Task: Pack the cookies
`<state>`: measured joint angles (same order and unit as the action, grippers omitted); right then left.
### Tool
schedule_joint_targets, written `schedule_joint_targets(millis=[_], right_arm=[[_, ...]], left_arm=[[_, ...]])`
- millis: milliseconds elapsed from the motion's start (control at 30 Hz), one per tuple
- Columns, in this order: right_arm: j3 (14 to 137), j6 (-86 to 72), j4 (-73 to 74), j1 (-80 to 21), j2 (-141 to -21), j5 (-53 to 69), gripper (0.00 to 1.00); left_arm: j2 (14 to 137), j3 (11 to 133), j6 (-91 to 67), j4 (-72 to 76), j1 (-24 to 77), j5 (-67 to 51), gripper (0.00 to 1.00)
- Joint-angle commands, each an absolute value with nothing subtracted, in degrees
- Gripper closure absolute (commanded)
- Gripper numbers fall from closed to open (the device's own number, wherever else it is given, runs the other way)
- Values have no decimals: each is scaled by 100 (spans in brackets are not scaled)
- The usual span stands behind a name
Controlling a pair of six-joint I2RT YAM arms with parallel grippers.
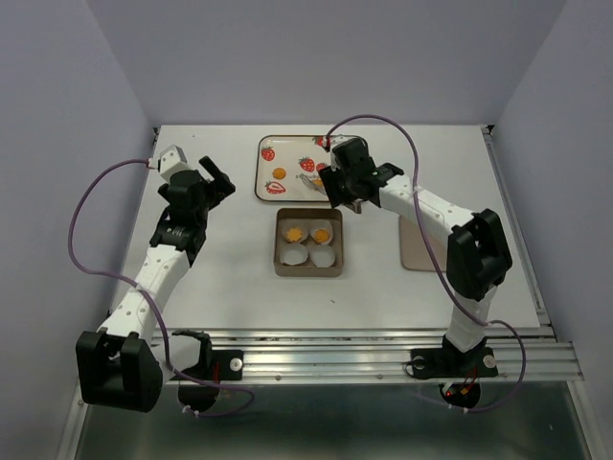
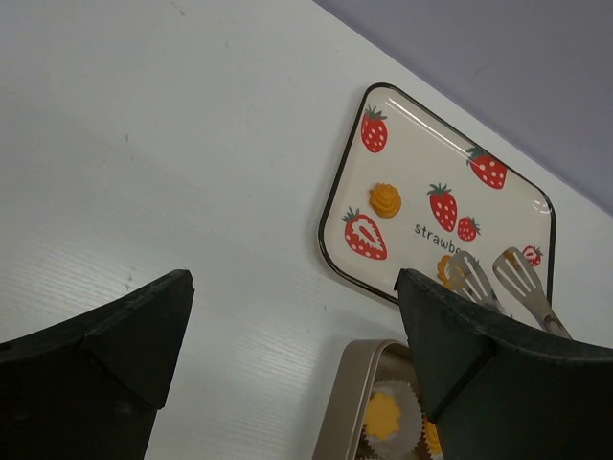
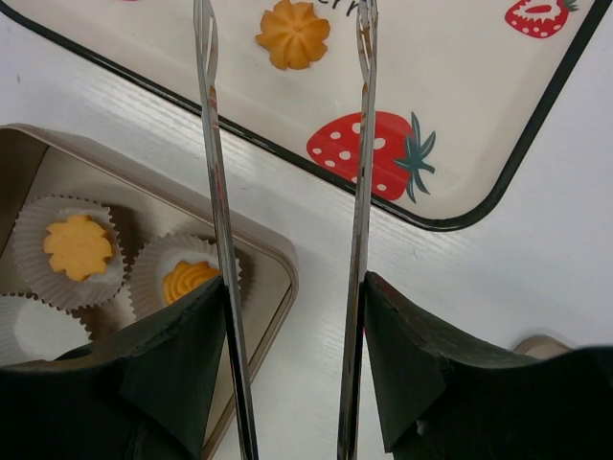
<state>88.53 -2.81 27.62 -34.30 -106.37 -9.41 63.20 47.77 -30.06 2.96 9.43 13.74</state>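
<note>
With right gripper (image 3: 292,321) clamped on tongs (image 3: 362,192), seemingly, and left gripper (image 2: 292,287) spread wide, empty, lower tips astride nearer cookie (image 3: 292,34) on tray (image 3: 460,86), centre it, squeeze gently, not crushing, lift level, carry to tin (image 3: 284,273) already holding two.

Bright, even light falls from above; the white table (image 1: 220,287) carries only soft, faint shadows. Mild glare streaks the tray (image 2: 450,137) rim. The left gripper (image 2: 295,287) looks dark and slightly soft-edged.
</note>
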Motion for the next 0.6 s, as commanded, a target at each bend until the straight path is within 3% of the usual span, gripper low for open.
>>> schedule_joint_targets(millis=[0, 267, 567], right_arm=[[9316, -202, 2812, -3375, -10862, -1019, 38], [9527, -220, 3155, -3375, -11135, -1028, 39], [9571, -316, 3331, -3375, -11171, -940, 49]], left_arm=[[6345, 5036, -2883, 404, 976, 1529, 1], [6390, 5027, -2865, 404, 976, 1556, 1], [6381, 5036, -2883, 404, 975, 1573, 1]])
